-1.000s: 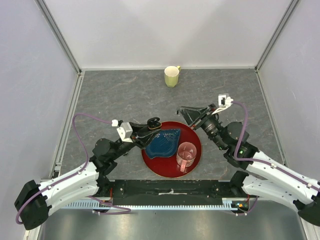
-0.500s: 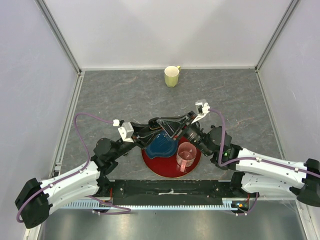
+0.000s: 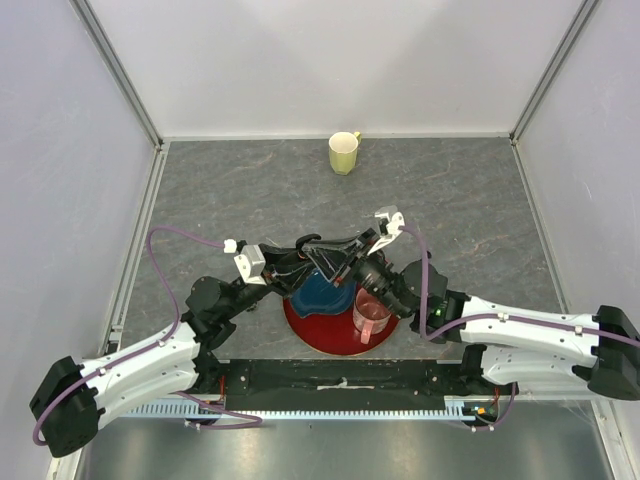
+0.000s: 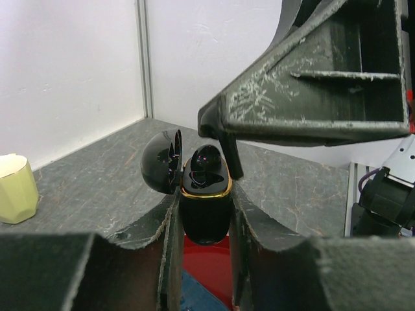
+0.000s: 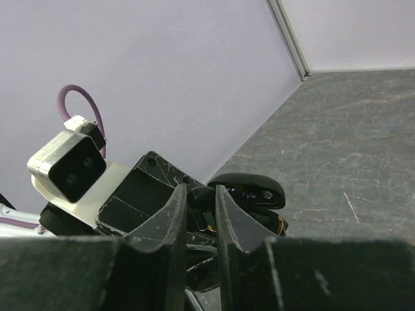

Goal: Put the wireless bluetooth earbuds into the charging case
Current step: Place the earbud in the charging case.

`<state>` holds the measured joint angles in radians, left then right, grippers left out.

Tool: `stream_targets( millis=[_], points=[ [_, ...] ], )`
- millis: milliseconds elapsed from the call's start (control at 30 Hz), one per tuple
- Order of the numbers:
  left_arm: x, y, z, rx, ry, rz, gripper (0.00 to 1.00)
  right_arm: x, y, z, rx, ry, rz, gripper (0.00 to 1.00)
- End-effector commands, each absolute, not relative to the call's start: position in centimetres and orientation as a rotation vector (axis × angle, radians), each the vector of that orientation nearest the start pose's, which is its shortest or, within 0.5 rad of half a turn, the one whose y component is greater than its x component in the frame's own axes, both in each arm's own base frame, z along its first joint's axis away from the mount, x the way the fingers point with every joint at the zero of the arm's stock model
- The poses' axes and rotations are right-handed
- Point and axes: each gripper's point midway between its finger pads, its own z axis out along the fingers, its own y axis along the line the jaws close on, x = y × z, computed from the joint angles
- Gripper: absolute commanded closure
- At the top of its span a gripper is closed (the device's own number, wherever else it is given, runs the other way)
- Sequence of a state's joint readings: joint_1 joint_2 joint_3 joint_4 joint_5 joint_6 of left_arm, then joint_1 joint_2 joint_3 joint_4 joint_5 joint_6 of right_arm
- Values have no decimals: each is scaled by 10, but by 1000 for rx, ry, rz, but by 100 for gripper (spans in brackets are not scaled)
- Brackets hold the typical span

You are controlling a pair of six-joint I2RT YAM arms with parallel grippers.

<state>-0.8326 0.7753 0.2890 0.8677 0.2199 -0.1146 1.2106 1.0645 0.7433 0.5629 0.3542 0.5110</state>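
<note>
While the left gripper (image 4: 205, 197) is clamped tight on the glossy black, gold-rimmed charging case (image 4: 206, 217), that case hangs upright over the far side of the round red tray (image 3: 312, 332), which sits near the middle of the grey marbled bench's (image 3: 250, 190) near edge. Its long axis is vertical and its mouth faces up. The domed lid (image 4: 162, 162) is swung open to one side. The right gripper (image 5: 201, 202) crowds in from above, its fingers nearly together on a small black bean-shaped earbud (image 5: 200, 194) right at the case's mouth; which way the earbud's stem points I cannot tell. Below on the tray lie a blue leaf-shaped dish (image 3: 318, 290) and a pink translucent cup (image 3: 372, 312). A pale yellow-green mug (image 3: 344, 152) stands well apart at the far edge.
</note>
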Motion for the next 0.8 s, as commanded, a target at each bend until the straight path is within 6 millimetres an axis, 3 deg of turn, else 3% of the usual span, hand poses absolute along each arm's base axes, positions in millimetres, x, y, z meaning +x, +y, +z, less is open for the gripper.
stream_targets(
  millis=[0, 267, 533, 767],
  points=[
    [178, -261, 324, 592, 985, -974, 98, 177, 352, 372, -142, 1365, 1190, 100],
    [176, -260, 322, 587, 988, -985, 98, 181, 352, 368, -115, 1366, 1148, 100],
    [176, -259, 319, 584, 993, -985, 98, 184, 346, 379, -72, 1341, 1147, 100],
    [173, -260, 326, 593, 975, -999, 98, 186, 349, 372, -63, 1351, 1148, 100]
  ],
)
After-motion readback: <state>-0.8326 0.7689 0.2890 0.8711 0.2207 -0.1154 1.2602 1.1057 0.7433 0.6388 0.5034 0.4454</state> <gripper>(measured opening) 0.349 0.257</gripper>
